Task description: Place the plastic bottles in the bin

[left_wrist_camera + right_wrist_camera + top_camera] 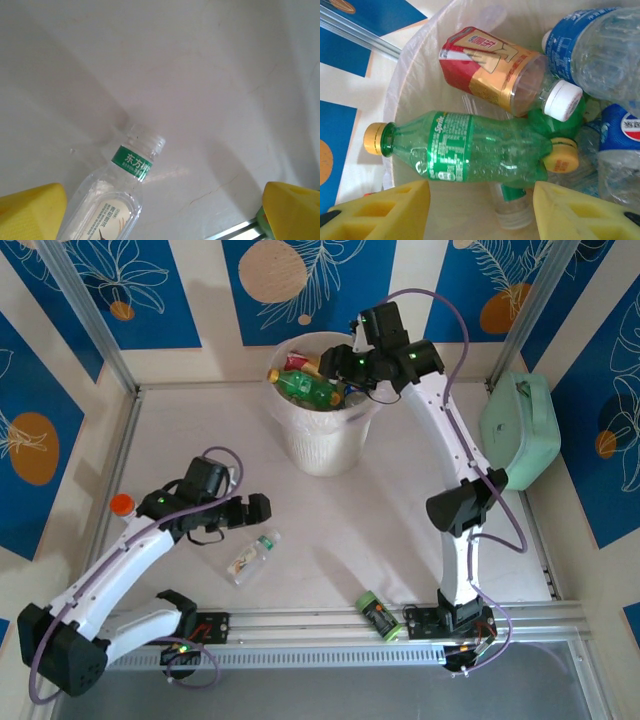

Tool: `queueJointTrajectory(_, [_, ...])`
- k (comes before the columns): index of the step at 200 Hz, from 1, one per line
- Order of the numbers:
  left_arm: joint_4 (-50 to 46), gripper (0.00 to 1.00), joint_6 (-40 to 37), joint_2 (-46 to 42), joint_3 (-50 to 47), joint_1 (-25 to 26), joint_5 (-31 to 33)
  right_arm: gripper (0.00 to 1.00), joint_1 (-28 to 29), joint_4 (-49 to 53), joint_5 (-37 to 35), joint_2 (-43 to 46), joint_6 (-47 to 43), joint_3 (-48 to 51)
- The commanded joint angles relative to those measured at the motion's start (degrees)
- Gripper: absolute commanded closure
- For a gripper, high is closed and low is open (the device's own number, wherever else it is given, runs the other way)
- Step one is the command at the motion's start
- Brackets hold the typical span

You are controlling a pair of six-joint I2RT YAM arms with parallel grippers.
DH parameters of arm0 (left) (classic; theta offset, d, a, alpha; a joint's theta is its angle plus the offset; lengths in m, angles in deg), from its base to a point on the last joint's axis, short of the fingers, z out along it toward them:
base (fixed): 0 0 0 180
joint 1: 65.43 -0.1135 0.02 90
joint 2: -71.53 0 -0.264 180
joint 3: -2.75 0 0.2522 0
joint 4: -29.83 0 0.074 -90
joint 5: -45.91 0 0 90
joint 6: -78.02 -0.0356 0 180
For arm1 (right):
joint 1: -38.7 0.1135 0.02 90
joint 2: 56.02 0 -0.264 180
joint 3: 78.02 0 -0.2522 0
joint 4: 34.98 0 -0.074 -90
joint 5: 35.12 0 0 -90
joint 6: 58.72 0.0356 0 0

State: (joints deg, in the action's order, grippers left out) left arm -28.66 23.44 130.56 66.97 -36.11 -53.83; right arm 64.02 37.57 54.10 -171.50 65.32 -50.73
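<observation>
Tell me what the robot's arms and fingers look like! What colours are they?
The left arm and right arm are white tubes with chunky black joints. Thin purple cables loop along them, and tiny green lights glow on the black parts. The left fingers and right fingers are bright yellow blocks.

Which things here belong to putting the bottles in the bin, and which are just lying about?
Belongs to the job:
- bin
- green Sprite bottle, red-and-gold bottle and blue-labelled bottle, already inside it
- clear bottle, lying outside it

Just lying about:
- mint-green case
- dark cylinder with a green cap
</observation>
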Motion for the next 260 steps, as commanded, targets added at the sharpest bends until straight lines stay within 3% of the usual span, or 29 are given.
queueJointTrajectory(1, [-3.3,0.00,-1.9,2.2,-0.5,3.5,4.5,0.44,0.8,-0.2,-2.2,7.9,-2.4,4.1])
queueJointTrajectory(42, [-5.7,0.00,-1.8,5.4,-1.2,8.0,7.0,0.44,1.3,-6.6,-1.9,23.0,-2.1,21.7])
queueJointTrajectory(111, [-8.9,0.00,-3.3,12.5,-1.7,11.6,5.3,0.42,1.2,-11.5,-0.1,44.6,1.5,48.4])
queueJointTrajectory(187, [-11.7,0.00,0.2,16.3,-4.9,15.5,9.6,0.35,-0.2,-14.3,3.2,49.0,5.3,57.7])
queueJointTrajectory(260, [-9.0,0.22,1.8,17.6,-6.8,16.0,9.8,0.41,-0.6,-16.2,4.3,49.5,7.4,61.4])
